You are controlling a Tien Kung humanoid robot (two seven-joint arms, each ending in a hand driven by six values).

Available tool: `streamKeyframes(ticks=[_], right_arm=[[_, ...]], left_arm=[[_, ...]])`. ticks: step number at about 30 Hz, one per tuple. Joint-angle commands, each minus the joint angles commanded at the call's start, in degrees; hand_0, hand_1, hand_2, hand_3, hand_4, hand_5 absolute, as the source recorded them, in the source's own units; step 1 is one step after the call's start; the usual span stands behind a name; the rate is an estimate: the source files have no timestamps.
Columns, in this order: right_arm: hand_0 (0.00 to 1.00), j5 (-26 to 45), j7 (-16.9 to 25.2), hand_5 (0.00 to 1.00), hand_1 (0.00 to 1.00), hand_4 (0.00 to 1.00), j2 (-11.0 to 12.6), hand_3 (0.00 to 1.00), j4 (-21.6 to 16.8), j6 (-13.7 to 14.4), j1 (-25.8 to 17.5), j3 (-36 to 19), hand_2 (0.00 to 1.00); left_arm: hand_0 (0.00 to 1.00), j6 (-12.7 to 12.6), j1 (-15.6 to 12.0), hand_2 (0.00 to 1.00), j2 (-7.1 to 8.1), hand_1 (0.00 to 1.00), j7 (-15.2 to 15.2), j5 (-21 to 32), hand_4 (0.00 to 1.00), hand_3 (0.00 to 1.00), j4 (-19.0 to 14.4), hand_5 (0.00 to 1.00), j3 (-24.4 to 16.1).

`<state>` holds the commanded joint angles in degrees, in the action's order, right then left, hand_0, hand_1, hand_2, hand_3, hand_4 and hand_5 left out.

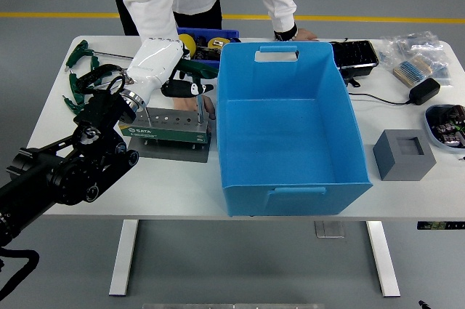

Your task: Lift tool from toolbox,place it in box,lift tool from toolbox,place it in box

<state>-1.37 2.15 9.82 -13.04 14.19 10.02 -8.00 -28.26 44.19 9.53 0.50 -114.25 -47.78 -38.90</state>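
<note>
The green toolbox (166, 131), a rack with holes on top, stands on a dark mat left of the big blue box (287, 123). One grey-shafted tool (200, 108) stands upright in its right end. My left hand (190, 89), white with dark fingertips, hovers over the rack's back right, fingers stretched toward the blue box and holding this tool. The tool's green handle (195, 68) lies between the fingers. The blue box looks empty inside. A person's fingers (209, 105) rest by the rack's right end; the other hand (296, 33) leans on the table's far edge.
Green-handled tools (76, 69) lie at the far left. A small blue bin (207, 38) with parts stands behind the rack. To the right are a black tray (354, 54), a cable and charger (423, 90), bagged parts (418, 58) and a grey block (404, 153).
</note>
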Motion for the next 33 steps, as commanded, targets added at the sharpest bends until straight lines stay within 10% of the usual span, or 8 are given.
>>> streamKeyframes(ticks=[33], right_arm=[[0.67,-0.12,-0.12,0.739,0.638,0.833,-0.21,0.574,0.2,0.01,-0.76,-0.2,0.715]], left_arm=[[0.097,5.73,4.54,0.036,5.32,0.002,-1.02,3.97,0.894,0.062,-17.69,0.596,-5.27]])
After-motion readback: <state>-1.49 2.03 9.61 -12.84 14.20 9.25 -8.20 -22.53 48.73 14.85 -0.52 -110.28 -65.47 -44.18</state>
